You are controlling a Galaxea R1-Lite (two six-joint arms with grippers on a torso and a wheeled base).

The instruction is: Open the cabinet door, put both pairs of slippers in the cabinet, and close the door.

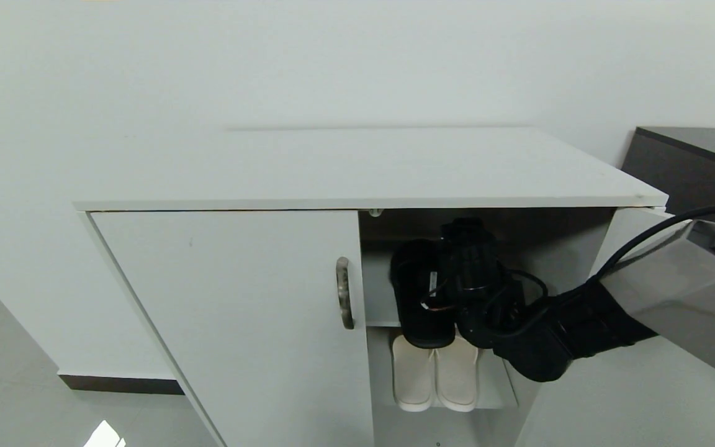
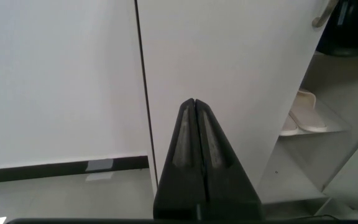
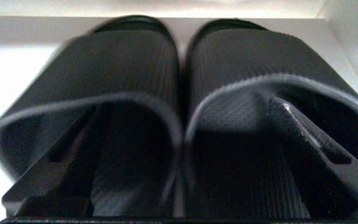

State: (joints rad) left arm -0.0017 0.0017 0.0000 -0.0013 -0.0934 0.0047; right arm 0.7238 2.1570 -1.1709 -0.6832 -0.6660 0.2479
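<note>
We see the right hand point(image 3: 185, 107) spread wide, one finger inside each of the black slippers point(image 1: 416, 298) at the upper shelf point(image 1: 379, 301). The left hand point(image 2: 194, 134) is closed and empty.

No writing, label, number or sign can be read anywhere here. The white cabinet point(image 1: 227, 310) has plain faces. The black slippers point(image 1: 419, 298) and the cream slippers point(image 1: 435, 379) show no legible print.
</note>
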